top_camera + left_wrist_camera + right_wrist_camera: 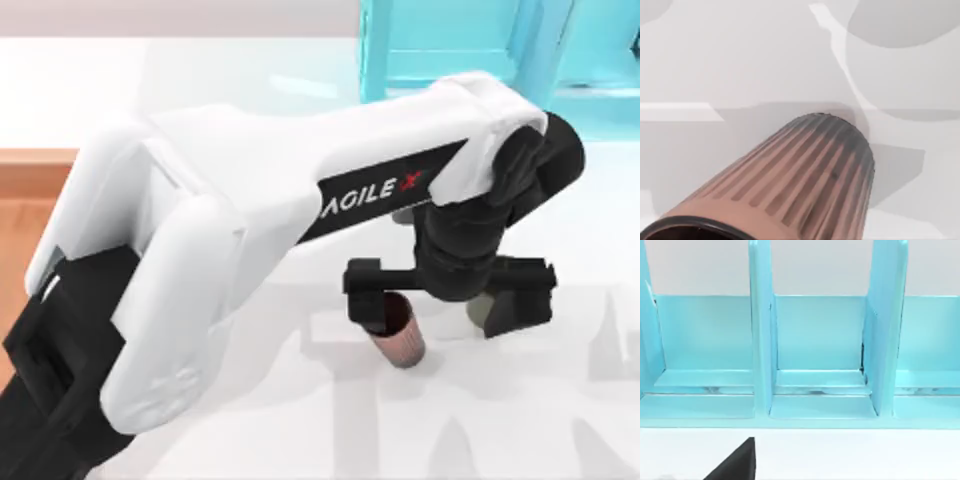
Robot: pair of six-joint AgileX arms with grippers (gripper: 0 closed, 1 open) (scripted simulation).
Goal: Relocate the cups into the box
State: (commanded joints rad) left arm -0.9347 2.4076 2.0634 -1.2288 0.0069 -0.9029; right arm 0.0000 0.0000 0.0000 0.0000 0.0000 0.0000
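Note:
The copper-brown ribbed cup [402,342] stands on the white table right of centre. My left gripper [442,308] hangs over it, open, with its jaws spread wide. One finger [365,305] sits above the cup's rim. The left wrist view shows this cup [805,175] very close, from rim to base, with its shadow on the table. By the other finger [520,305] a bit of the olive-green cup [481,313] shows, mostly hidden. The box [25,175] with its wooden rim lies at the table's far left, largely covered by my left arm. My right arm is parked, facing the shelf.
A turquoise shelf-like frame [450,40] stands at the back right, and the right wrist view looks straight into the frame's [815,340] compartments. A dark wedge [735,462] juts in low in that view. White table stretches in front of the cups.

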